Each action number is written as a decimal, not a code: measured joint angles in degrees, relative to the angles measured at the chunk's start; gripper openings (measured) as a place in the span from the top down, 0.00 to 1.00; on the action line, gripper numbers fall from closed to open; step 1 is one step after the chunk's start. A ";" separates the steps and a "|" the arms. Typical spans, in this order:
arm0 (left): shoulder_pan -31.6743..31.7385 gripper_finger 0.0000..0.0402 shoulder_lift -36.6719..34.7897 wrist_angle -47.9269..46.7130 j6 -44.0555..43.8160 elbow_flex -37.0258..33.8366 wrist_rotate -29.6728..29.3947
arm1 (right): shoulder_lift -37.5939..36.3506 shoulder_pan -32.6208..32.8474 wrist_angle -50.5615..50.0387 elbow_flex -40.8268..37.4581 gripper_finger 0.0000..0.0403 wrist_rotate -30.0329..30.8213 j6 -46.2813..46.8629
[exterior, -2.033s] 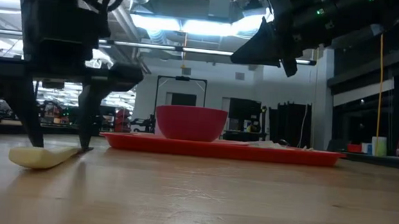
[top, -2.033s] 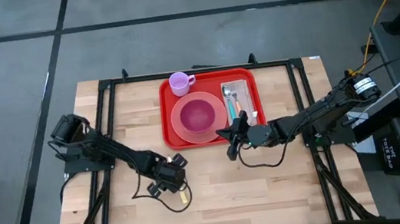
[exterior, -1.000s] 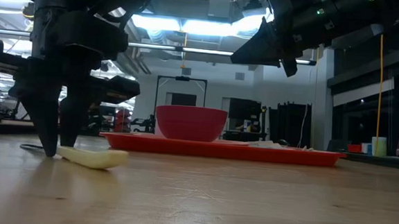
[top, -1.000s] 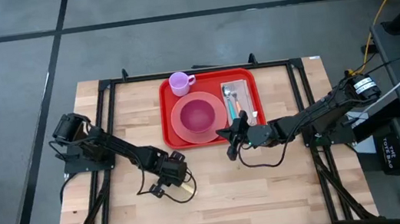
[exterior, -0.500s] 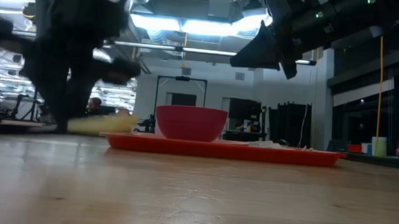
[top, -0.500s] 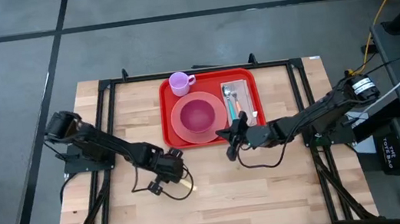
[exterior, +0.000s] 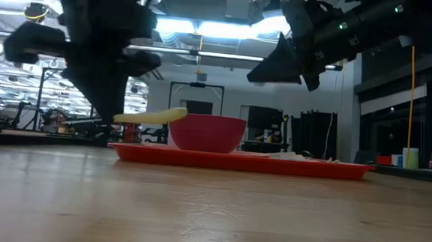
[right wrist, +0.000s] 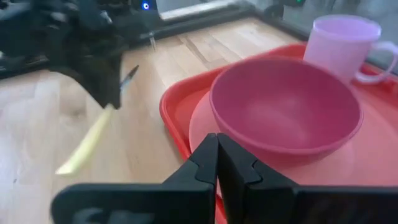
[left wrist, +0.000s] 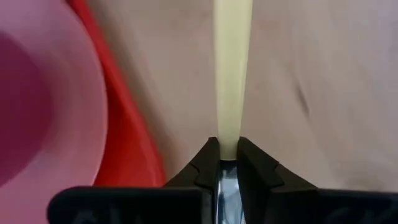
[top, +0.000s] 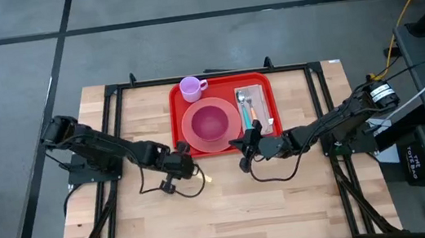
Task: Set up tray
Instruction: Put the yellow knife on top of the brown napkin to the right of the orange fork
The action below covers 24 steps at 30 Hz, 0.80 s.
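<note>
1. Red tray (top: 224, 116) at the table's far middle, carrying pink plate (top: 198, 137), bowl (top: 211, 122), mug (top: 190, 88).
2. Left gripper (top: 188, 167) near tray's left corner, clenched on pale yellow utensil (exterior: 150, 116), lifted off wood.
3. Right gripper (top: 244, 157) just beside tray's near edge, clenched, empty.

Red trays: one tray (top: 221, 91), rectangular with a low rim, on the table.
Pink plates: one pink plate (top: 193, 135), round, on the tray.
Bowls: one pink bowl (top: 211, 121), standing on the plate.
Mugs: one lilac mug (top: 191, 88), with a single handle.
Napkins: one grey napkin (top: 262, 94), on the tray.
Utensils on the napkin: two can be made out, a spoon (top: 242, 103) and an orange-handled utensil (top: 253, 114); further ones cannot be told.
Pale yellow utensils: one pale yellow utensil (left wrist: 232, 68), its kind unclear.
Robot arms: two, left gripper (top: 186, 165) and right gripper (top: 243, 148).
Wooden tables: one wooden table (top: 232, 203).
</note>
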 joint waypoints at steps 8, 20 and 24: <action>5.56 0.94 -0.02 -3.73 -1.43 5.58 -1.36 | -0.24 -0.09 2.06 0.00 0.97 0.02 -11.89; 8.38 0.94 8.14 -17.48 -5.81 14.03 -7.40 | -0.24 -0.09 3.49 0.00 0.97 -0.17 -15.65; 6.91 0.94 10.94 -16.95 -4.50 16.01 -7.70 | -0.24 -0.09 6.22 0.04 0.97 -4.14 -17.21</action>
